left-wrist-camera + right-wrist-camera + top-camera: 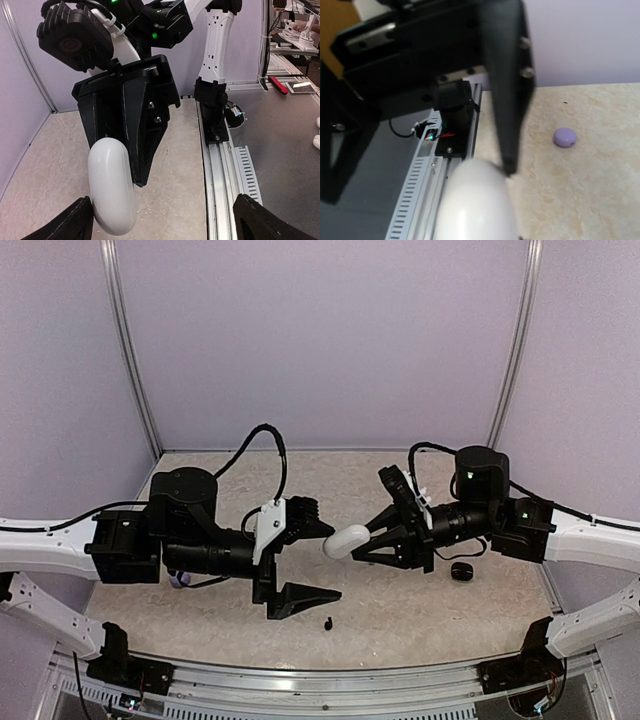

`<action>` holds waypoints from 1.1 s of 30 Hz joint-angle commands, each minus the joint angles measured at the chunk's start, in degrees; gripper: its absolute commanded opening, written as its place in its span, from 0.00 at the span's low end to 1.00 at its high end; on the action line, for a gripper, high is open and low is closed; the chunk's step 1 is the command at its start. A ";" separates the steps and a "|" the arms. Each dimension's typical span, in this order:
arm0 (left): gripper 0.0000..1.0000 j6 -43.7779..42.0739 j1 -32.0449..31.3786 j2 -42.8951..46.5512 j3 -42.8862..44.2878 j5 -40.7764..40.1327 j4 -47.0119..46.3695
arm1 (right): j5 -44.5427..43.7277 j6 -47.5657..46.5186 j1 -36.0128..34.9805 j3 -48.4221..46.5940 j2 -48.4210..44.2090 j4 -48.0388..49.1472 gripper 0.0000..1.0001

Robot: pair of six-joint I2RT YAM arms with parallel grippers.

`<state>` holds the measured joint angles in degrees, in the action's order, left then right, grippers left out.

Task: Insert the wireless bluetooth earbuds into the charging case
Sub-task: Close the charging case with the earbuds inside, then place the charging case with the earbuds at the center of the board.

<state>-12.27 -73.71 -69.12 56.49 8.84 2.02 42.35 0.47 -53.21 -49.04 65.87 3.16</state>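
My right gripper (366,540) is shut on a closed white pebble-shaped case (346,540) and holds it above the table's middle. The case fills the bottom of the right wrist view (475,202), where my right fingers are hidden. My left gripper (325,562) is wide open and faces it. In the left wrist view the case (112,185) hangs beside my left gripper's (165,225) left finger (75,222). One black earbud (328,622) lies on the table near the front edge. No other earbuds show.
A black case (461,571) lies under my right arm. A lavender case (565,136) lies on the table; a lavender patch (178,580) shows under my left arm. The metal rail (222,170) runs along the front edge.
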 commanded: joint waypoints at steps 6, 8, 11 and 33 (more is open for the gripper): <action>0.89 -7.69 -4.70 -1.18 1.40 -10.01 0.14 | -0.39 4.02 0.11 -0.71 -0.75 2.30 0.00; 0.86 -8.84 -5.38 -2.18 2.04 -11.90 0.98 | 0.11 4.89 0.12 -0.63 -0.66 2.73 0.00; 0.83 -10.70 -6.49 -3.71 2.55 -14.48 1.96 | 0.23 6.11 0.20 -0.24 -0.94 3.65 0.00; 0.99 24.62 15.55 8.89 -10.41 -27.49 -14.86 | -6.10 14.09 18.35 -7.64 21.10 4.38 0.00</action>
<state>0.36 -61.32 -61.28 47.27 -16.05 -10.79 37.85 11.75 -38.24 -51.88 79.79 5.91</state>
